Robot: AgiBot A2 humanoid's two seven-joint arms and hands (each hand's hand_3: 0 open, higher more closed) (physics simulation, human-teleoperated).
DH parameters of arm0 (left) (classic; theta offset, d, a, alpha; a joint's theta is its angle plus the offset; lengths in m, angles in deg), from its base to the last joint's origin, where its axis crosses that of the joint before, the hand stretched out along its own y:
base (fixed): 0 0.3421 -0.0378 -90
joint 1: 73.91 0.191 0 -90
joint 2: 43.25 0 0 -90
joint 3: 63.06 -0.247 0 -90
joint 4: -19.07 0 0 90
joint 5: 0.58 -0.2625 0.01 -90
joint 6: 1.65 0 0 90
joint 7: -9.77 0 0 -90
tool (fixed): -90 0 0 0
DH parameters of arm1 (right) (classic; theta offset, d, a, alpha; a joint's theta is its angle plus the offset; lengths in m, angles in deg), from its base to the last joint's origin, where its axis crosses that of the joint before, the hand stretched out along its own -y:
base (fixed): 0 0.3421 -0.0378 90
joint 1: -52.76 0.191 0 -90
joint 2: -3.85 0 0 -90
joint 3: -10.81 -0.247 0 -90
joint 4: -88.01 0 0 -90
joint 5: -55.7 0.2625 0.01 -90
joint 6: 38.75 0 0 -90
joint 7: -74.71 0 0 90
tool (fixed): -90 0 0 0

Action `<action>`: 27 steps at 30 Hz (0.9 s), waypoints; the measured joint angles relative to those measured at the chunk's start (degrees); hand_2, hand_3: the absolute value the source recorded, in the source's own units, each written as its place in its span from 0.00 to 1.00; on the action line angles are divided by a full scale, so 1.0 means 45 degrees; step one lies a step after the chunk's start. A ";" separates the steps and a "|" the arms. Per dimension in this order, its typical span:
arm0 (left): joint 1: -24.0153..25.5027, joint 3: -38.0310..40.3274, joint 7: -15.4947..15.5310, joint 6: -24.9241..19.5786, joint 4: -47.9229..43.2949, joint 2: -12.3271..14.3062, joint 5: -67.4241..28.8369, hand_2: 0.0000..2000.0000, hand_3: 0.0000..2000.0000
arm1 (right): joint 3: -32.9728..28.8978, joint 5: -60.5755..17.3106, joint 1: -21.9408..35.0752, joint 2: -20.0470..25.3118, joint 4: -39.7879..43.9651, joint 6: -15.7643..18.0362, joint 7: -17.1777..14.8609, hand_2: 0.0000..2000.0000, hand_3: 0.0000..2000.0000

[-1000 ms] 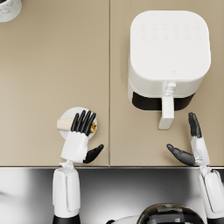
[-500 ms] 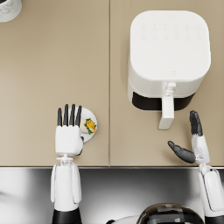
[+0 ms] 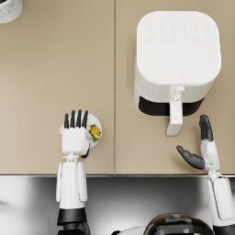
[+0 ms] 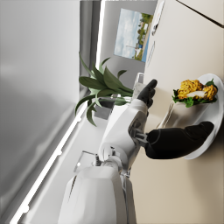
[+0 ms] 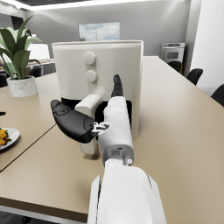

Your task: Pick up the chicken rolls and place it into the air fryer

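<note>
tan worktop fills the head view, with a steel-grey strip along its near edge and a seam running front to back down its middle.

left robot hand lies flat over the left part of a small white plate, fingers straight and side by side, pointing away from the robot. in the left wrist view its dark thumb stretches across the plate's face and the fingers reach past the rim; it grips nothing. the chicken rolls, golden pieces on green leaves, lie across the plate, mostly under the hand, with their right end uncovered. i cannot tell whether the hand touches the food.

right robot hand stands edge-on near the worktop's front right, fingers straight up together and thumb spread out to the left, empty. it is just short of the white air fryer, whose handle sticks out toward the robot from a dark slot at the fryer's front. the right wrist view shows two round knobs on the fryer's face above that handle.

a potted plant stands well off to the left, at the worktop's far corner. a framed picture hangs on the grey back wall, and dark chairs line the right side.
</note>
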 measured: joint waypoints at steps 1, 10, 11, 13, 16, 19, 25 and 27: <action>-0.0081 -0.0030 -0.0002 0.0064 0.0154 0.0017 -0.0001 0.00 0.00 | 0.0005 0.0000 0.0022 0.0033 0.0016 0.0000 0.0000 0.00 0.00; -0.0719 -0.0450 0.0345 0.0163 0.1505 0.0150 -0.0016 1.00 0.65 | -0.0093 0.0001 0.0121 0.0283 0.0137 0.0000 0.0000 0.00 0.00; -0.0834 -0.0500 0.0386 0.0208 0.1713 0.0163 -0.0019 1.00 0.82 | -0.0117 0.0001 0.0130 0.0308 0.0137 0.0000 0.0000 0.00 0.00; -0.1142 -0.0599 0.0448 0.0297 0.2210 0.0193 -0.0011 1.00 1.00 | -0.0130 0.0002 0.0212 0.0379 0.0258 0.0000 0.0000 0.00 0.00; -0.1250 -0.0728 0.0248 0.1966 0.2647 0.0258 0.0001 1.00 1.00 | 0.0016 0.0002 0.0512 0.0543 0.0927 0.0000 0.0000 0.00 0.00; -0.1233 -0.0789 0.0106 0.3949 0.2157 0.0320 0.0002 1.00 1.00 | 0.0372 0.0003 0.0851 0.0728 0.2159 0.0000 0.0000 0.00 0.00; -0.1186 -0.0717 0.0044 0.5334 -0.0092 0.0423 0.0010 1.00 1.00 | 0.0794 0.0003 0.1580 0.1111 0.4359 0.0000 0.0000 0.00 0.00; -0.1212 -0.0725 0.0039 0.5410 -0.0869 0.0463 0.0012 1.00 1.00 | 0.0921 0.0004 0.1793 0.1226 0.4943 0.0000 0.0000 0.00 0.00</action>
